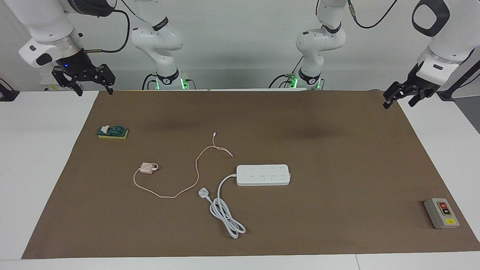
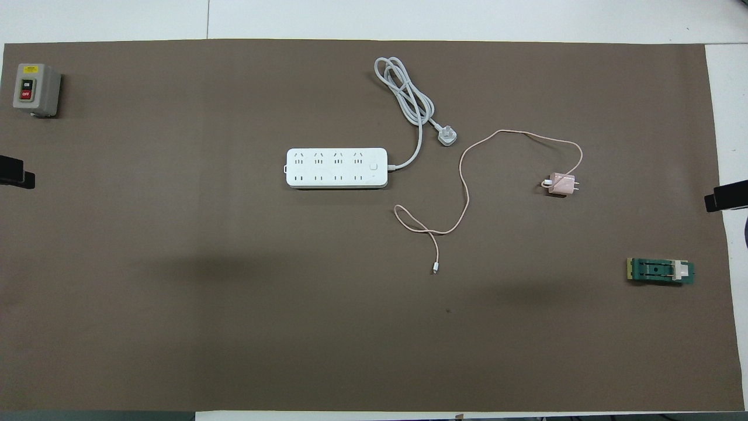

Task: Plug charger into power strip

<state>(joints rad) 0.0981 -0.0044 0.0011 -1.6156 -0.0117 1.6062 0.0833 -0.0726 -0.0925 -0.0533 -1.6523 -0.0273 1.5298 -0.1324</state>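
Note:
The charger (image 1: 147,168) (image 2: 562,184) is a small pale pink cube lying on its side on the brown mat (image 1: 337,150). Its thin pink cable (image 1: 197,172) (image 2: 464,175) snakes toward the robots and ends in a tiny white connector (image 1: 214,133) (image 2: 435,270). The white power strip (image 1: 263,175) (image 2: 336,168) lies flat mid-mat, sockets up, beside the cable on the left arm's side. My right gripper (image 1: 95,90) hangs open and empty over the mat's edge at its own end. My left gripper (image 1: 399,103) waits open and empty over the mat's edge at its end.
The strip's thick white cord (image 1: 225,213) (image 2: 406,93) is coiled farther from the robots, with its three-pin plug (image 1: 203,194) (image 2: 447,137) between strip and charger. A grey button box (image 1: 441,213) (image 2: 35,89) sits at the left arm's end, a green fixture (image 1: 112,132) (image 2: 660,271) at the right arm's.

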